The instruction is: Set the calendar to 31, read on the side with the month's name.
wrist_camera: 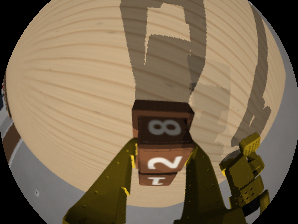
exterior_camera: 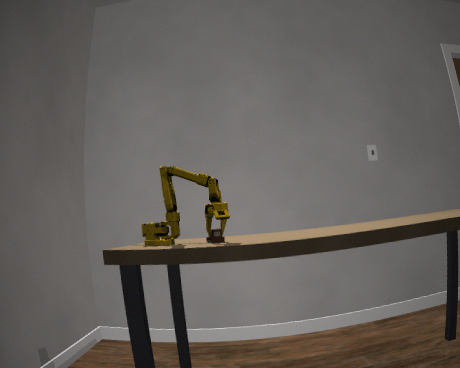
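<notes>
A small brown number cube (wrist_camera: 161,143) sits between my yellow fingers in the wrist view. It shows a white 8 on the face away from me and a 2 on the face toward me. My gripper (wrist_camera: 162,176) is shut on this cube. In the exterior view the gripper (exterior_camera: 216,231) points down and holds the cube (exterior_camera: 215,235) at or just above the table top near the arm's base (exterior_camera: 157,234). The tray is not in view, but the second cube is.
The light wooden table (exterior_camera: 305,240) stretches far to the right on dark legs. Its left edge lies just beyond the arm's base. The arm's shadow (wrist_camera: 166,36) falls on the wood ahead of the cube.
</notes>
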Controlling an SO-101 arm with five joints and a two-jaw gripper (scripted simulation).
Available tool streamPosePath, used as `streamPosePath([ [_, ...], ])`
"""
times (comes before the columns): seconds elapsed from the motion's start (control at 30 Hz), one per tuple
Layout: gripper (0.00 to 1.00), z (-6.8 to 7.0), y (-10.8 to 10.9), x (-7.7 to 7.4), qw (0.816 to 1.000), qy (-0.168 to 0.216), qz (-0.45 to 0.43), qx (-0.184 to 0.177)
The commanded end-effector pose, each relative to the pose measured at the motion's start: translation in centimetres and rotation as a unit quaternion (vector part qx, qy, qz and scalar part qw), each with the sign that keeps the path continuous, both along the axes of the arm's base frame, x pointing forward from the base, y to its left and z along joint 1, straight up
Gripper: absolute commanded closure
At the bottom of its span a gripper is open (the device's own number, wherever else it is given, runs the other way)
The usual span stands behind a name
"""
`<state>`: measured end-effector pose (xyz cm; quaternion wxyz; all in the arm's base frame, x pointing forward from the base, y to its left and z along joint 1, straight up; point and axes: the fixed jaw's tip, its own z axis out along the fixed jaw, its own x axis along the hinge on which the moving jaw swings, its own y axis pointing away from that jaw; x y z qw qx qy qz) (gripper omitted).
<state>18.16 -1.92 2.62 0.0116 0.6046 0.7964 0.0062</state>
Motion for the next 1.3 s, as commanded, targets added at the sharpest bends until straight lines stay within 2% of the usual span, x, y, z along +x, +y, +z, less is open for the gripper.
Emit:
streamPosePath([
  [0.0, 1.0, 0.13, 0.16, 0.26, 1.0, -0.009, 0.01, -0.001],
  [0.63, 1.0, 0.03, 0.16, 0.27, 1.0, -0.009, 0.01, -0.001],
  [0.97, 0.84, 0.03, 0.16, 0.27, 1.0, -0.009, 0.01, -0.001],
  [1.27, 0.82, 0.03, 0.16, 0.27, 1.0, -0.009, 0.01, -0.001],
])
